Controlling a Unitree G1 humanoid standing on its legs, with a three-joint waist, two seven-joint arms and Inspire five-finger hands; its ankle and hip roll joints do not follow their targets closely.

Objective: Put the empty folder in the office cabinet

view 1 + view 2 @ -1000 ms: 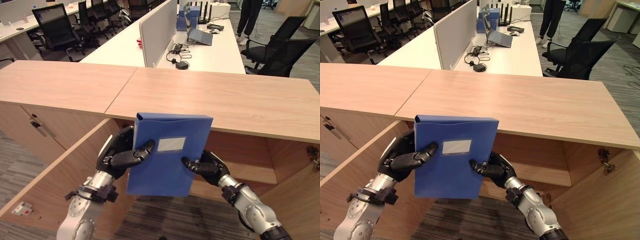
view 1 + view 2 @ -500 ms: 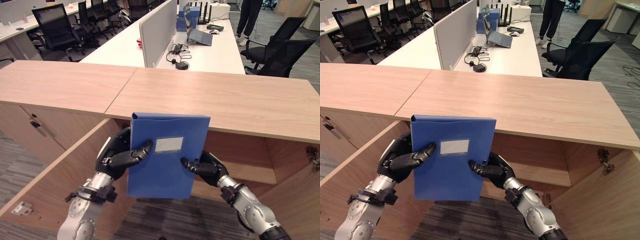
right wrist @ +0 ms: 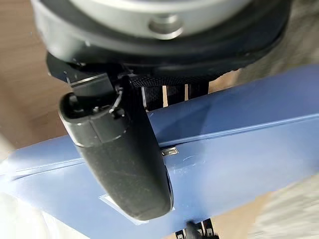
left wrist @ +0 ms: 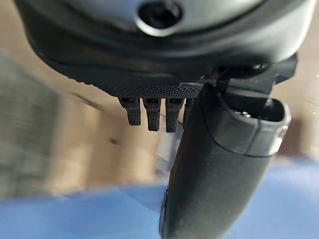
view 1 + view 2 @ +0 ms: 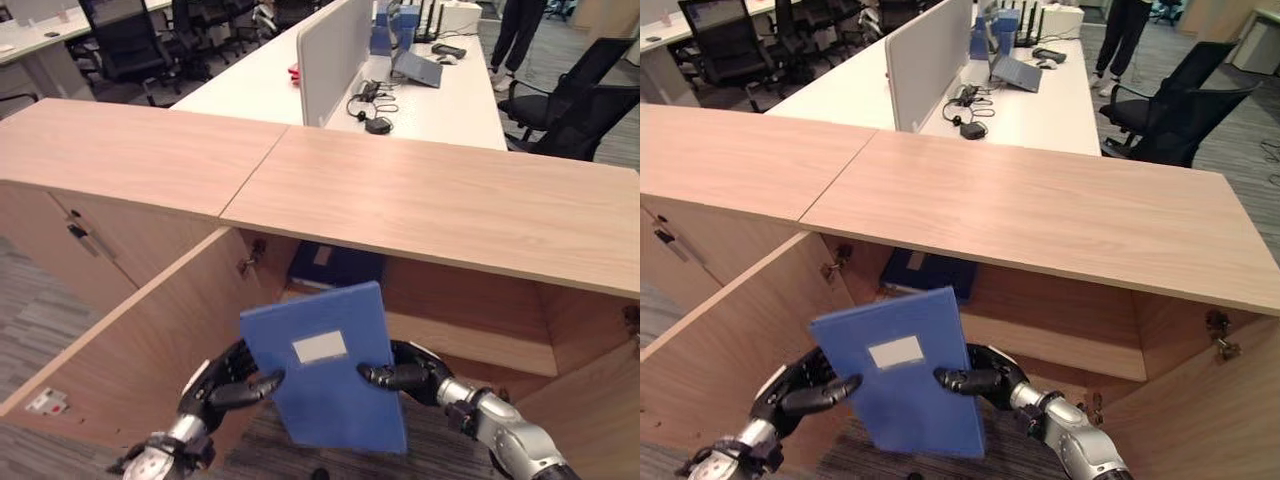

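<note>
Office cabinet (image 5: 440, 205) open, frame centre; blue folder (image 5: 325, 365) tilted toward shelf (image 5: 470, 340) for insertion, left hand (image 5: 225, 380) letting go and right hand (image 5: 405, 370) pinching its edge.

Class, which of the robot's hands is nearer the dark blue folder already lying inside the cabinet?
Right. The right hand sits just below the dark blue folder; the left hand is lower, further left.

Folder between my two hands, before the open cabinet

I hold the folder (image 5: 325, 375) tilted in my right hand, my left hand (image 5: 222, 385) letting go; beyond both lies the cabinet (image 5: 470, 335) with another folder (image 5: 335, 265) inside, its open door (image 5: 140, 345) just left of my left hand, and desks (image 5: 440, 90) behind.
</note>
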